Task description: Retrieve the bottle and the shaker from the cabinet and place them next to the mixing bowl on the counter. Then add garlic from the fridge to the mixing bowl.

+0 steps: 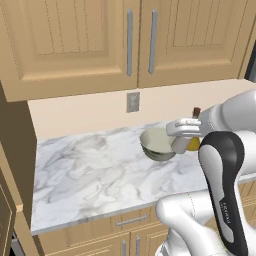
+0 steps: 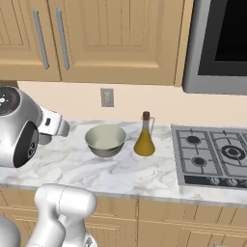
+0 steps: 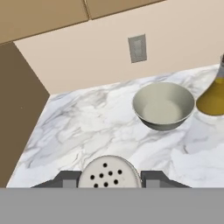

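Observation:
My gripper (image 3: 109, 180) is shut on the shaker (image 3: 109, 173), a small grey cylinder whose rounded top with holes sits between the fingertips. It hangs above the counter (image 3: 87, 127), left of the mixing bowl (image 3: 163, 106). The bowl (image 2: 105, 140) stands empty on the white marble, and the bottle (image 2: 144, 140) of yellow liquid is upright just to its right. From the left base, the gripper (image 1: 179, 144) overlaps the bowl's (image 1: 157, 144) right rim and the arm partly hides the bottle (image 1: 194, 142). The fridge and garlic are out of view.
A gas hob (image 2: 212, 154) lies right of the bottle under a microwave (image 2: 217, 43). Panelled wall cabinets (image 1: 100, 40) hang above the counter. A tall brown panel (image 3: 17, 109) bounds its left end. A wall socket (image 2: 107, 97) sits behind the bowl.

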Robot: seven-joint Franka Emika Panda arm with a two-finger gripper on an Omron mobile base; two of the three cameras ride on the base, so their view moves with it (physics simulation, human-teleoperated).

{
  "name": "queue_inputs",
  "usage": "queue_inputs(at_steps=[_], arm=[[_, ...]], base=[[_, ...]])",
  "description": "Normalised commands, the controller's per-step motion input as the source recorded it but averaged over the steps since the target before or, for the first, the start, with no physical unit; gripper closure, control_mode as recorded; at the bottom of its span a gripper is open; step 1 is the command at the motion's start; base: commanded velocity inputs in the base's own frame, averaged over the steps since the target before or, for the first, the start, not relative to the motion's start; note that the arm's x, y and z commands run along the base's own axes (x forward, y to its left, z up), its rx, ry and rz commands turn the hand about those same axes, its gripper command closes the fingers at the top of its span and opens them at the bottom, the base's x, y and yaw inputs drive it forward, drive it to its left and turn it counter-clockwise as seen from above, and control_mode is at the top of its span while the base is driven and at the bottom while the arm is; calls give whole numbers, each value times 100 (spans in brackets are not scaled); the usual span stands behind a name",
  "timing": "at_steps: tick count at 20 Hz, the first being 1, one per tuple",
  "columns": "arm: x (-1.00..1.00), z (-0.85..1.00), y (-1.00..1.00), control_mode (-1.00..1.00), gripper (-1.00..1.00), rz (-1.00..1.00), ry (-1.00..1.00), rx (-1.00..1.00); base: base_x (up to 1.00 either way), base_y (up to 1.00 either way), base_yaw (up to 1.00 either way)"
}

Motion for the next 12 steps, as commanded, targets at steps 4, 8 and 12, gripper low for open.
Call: queue_inputs(at_steps=[4,8,12], arm=[[0,0,0,100,100,0,0,0],[0,0,0,100,100,0,0,0],[0,0,0,100,100,0,0,0]], base=[[0,0,0],[0,0,0],[0,0,0]])
